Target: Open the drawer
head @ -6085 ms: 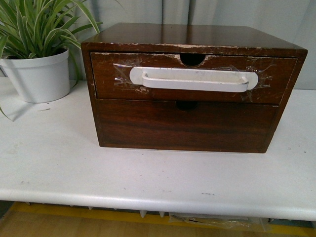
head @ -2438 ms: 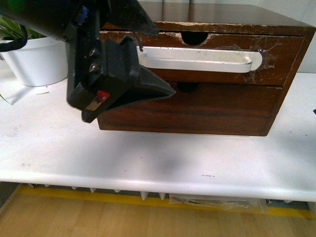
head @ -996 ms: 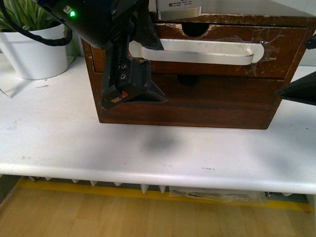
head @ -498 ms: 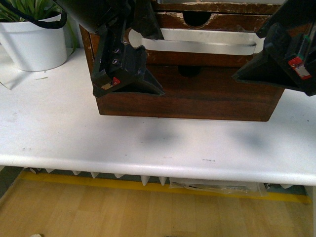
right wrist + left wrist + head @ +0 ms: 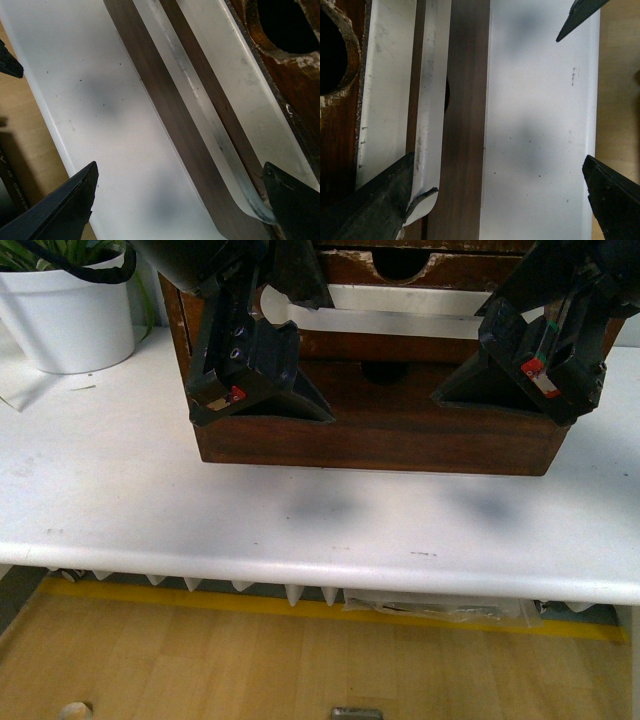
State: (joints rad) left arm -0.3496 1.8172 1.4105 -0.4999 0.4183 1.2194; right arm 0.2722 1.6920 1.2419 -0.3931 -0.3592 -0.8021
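The drawer (image 5: pixel 440 343) is the upper one in a dark-brown wooden box and sits shut. Its long white bar handle (image 5: pixel 400 302) runs under a half-round notch (image 5: pixel 398 262). My left gripper (image 5: pixel 325 360) is open in front of the handle's left end. In the left wrist view (image 5: pixel 498 157) one finger (image 5: pixel 375 205) lies over the end of the handle (image 5: pixel 432 100); I cannot tell whether it touches. My right gripper (image 5: pixel 460 355) is open at the handle's right end. In the right wrist view (image 5: pixel 180 167) one finger (image 5: pixel 292 200) sits by the handle's curved end (image 5: pixel 240 185).
A plain dark-wood lower drawer front (image 5: pixel 380 430) sits below the handled drawer. The box stands on a white table (image 5: pixel 300 520). A white plant pot (image 5: pixel 65 320) stands at the far left. The table's front edge and wooden floor (image 5: pixel 200 670) lie below.
My right gripper has moved left and in toward the handle's right end. My left gripper has stayed at the handle's left end. The box sits higher in the front view.
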